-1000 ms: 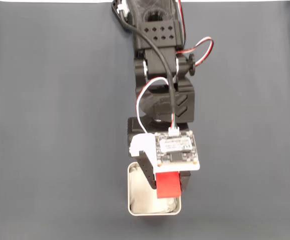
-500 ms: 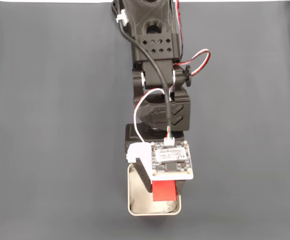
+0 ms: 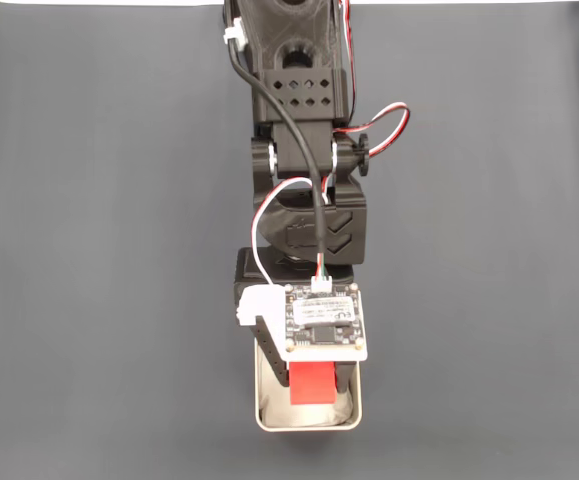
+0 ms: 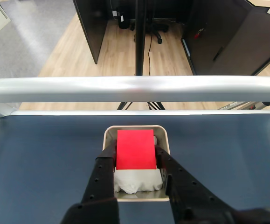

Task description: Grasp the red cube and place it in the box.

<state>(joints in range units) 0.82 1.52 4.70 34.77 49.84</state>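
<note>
The red cube (image 3: 313, 384) (image 4: 135, 149) is held between the black fingers of my gripper (image 3: 315, 382) (image 4: 135, 157), which is shut on it. It hangs right over the box (image 3: 266, 415) (image 4: 109, 135), a light grey square container with rounded corners near the table's front edge in the fixed view. The box's white wrinkly lining (image 4: 137, 181) shows just below the cube in the wrist view. Whether the cube touches the lining I cannot tell. In the fixed view a circuit board (image 3: 323, 321) on the wrist hides the fingers' upper part.
The dark blue-grey mat (image 3: 99, 250) spreads flat to both sides of the arm. A silver rail (image 4: 135, 88) borders the table's edge just beyond the box in the wrist view, with a wooden floor and dark partitions past it.
The arm has shifted left in the fixed view, carrying the cube from the box's right rim to more over its middle. The grip stayed shut.
</note>
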